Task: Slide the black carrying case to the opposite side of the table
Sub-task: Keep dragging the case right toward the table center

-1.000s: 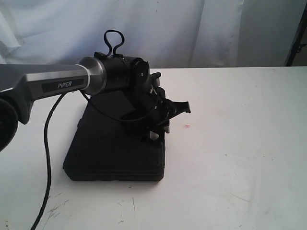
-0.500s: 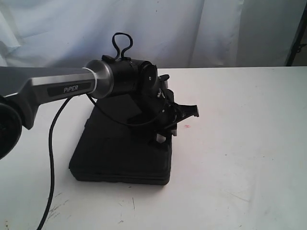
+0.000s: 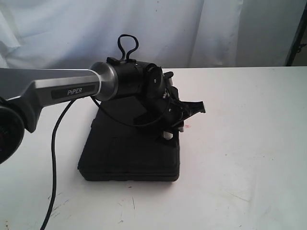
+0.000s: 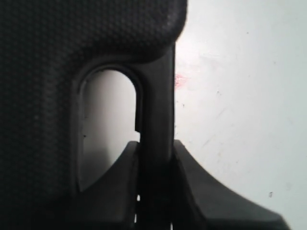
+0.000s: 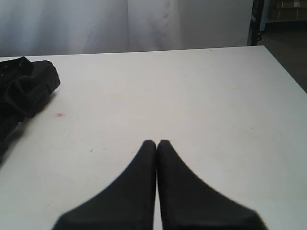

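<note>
Case (image 3: 129,153) seems mid-slide on the tabletop (image 3: 240,143), left tool (image 4: 156,158) clamped on its handle (image 4: 156,96), right tool (image 5: 157,143) pinched shut, empty; next probably calls for a level drag toward 3 o'clock.

A white curtain (image 3: 192,28) hung in loose folds, evenly lit. Just right of the curtain stood a dark metal frame (image 3: 293,43) over dim floor (image 5: 288,62).

White table (image 3: 249,158), dark scuffs (image 3: 56,209), small pink spot (image 5: 59,114) — black case (image 3: 129,158) lying flat on it
</note>
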Controlling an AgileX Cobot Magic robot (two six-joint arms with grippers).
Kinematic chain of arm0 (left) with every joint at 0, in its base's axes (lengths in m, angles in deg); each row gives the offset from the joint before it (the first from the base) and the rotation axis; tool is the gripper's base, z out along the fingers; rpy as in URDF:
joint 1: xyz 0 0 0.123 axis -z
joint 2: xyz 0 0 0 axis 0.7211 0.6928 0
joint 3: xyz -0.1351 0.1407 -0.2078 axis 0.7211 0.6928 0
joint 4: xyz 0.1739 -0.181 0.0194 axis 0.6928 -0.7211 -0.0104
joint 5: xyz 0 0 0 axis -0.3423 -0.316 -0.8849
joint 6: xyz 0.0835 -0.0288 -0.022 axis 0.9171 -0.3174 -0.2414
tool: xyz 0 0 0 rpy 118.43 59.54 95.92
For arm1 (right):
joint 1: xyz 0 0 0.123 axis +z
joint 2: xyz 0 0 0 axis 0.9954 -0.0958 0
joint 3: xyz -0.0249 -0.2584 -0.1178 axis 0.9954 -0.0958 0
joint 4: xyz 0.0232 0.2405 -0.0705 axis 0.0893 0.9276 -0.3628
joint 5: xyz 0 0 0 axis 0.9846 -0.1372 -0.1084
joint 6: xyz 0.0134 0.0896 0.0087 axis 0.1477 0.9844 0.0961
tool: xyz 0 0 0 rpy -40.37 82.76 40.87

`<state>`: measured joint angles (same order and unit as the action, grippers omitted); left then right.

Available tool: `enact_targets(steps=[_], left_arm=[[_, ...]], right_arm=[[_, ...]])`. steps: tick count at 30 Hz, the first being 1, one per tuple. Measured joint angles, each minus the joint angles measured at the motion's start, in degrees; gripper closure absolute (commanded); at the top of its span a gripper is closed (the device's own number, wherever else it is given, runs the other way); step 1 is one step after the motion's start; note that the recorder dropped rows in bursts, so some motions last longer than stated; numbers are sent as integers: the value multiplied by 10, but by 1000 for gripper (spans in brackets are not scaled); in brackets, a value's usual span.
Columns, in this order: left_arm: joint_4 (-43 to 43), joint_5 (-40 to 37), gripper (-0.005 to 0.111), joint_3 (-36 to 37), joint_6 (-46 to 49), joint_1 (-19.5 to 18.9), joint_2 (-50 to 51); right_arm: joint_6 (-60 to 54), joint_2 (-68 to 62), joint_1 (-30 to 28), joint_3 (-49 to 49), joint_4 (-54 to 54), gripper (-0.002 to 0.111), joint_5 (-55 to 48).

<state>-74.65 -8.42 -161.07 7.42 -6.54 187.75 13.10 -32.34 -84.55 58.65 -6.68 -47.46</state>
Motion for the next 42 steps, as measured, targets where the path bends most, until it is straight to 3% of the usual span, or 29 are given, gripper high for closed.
enact_targets(steps=[24, 39, 42], left_arm=[[-17, 30, 107, -1, 21, 11, 15], [-82, 88, 107, -3, 70, 24, 15], [-84, 98, 100, -3, 70, 24, 15]], right_arm=[[0, 0, 0, 0, 0, 108, 0], [0, 0, 0, 0, 0, 108, 0], [0, 0, 0, 0, 0, 108, 0]])
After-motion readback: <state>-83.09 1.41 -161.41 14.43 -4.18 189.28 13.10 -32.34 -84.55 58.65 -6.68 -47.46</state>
